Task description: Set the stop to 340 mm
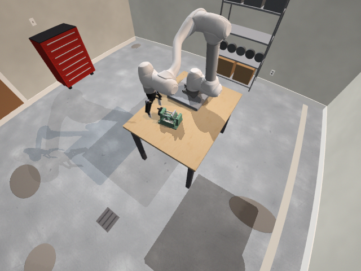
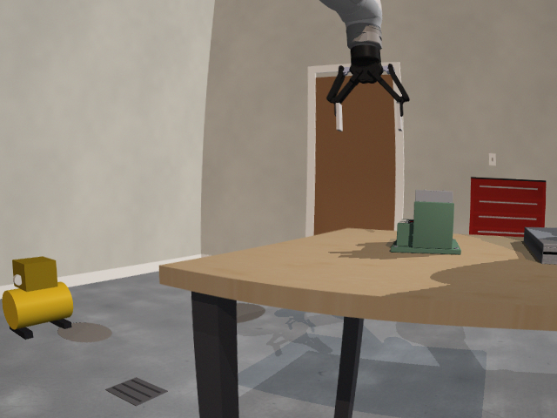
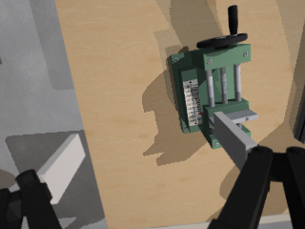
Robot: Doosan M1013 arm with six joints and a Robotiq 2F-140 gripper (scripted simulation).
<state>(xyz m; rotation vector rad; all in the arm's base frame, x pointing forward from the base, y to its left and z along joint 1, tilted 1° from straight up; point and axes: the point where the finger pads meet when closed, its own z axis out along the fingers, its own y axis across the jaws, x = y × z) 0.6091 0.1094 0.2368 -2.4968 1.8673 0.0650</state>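
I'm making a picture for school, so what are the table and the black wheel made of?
The table looks like smooth wood, with a tan top and faint grain. The wheel is plain black with a soft shine. It could be plastic or painted metal; I can't tell which.
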